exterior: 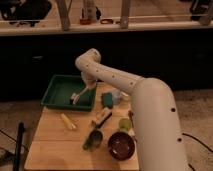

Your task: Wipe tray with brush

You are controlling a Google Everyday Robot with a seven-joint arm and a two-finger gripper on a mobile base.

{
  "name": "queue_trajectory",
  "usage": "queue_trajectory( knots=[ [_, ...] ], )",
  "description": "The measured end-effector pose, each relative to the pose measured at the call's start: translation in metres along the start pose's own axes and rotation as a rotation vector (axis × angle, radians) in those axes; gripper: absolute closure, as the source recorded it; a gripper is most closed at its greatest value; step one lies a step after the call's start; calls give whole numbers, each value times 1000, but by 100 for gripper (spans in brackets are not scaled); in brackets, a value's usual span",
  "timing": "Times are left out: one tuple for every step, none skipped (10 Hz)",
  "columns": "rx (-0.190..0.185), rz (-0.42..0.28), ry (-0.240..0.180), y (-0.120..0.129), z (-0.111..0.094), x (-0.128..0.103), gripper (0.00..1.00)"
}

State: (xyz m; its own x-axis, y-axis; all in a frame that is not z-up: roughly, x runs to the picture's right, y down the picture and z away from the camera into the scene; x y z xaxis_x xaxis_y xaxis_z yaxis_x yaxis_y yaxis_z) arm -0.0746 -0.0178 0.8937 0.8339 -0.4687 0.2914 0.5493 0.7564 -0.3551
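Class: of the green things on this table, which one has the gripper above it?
The dark green tray, the biggest item in view; the gripper is above its rim. The small green block lies outside it.

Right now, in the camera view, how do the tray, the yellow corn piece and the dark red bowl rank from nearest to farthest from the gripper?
The gripper hangs over the right part of the tray.
1. Tray: right under the gripper, at the back left of the table.
2. Yellow corn piece: on the table just in front of the tray.
3. Dark red bowl: at the front right, farthest.
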Motion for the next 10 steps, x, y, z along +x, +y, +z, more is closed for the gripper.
queue_trajectory(
  knots=[
    [8,10,28,-3,-5,6,100],
    [17,21,58,-11,-6,10,100],
    [30,29,75,-20,-6,11,100],
    [44,34,74,-28,-4,6,100],
    [58,42,71,-35,1,4,100],
    [66,43,58,-40,6,1,100],
    [76,39,31,-46,14,-5,100],
    [80,29,3,-49,19,-12,100],
    [83,-5,-64,-54,25,-24,100],
    [80,-27,-96,-54,28,-27,100]
  ],
)
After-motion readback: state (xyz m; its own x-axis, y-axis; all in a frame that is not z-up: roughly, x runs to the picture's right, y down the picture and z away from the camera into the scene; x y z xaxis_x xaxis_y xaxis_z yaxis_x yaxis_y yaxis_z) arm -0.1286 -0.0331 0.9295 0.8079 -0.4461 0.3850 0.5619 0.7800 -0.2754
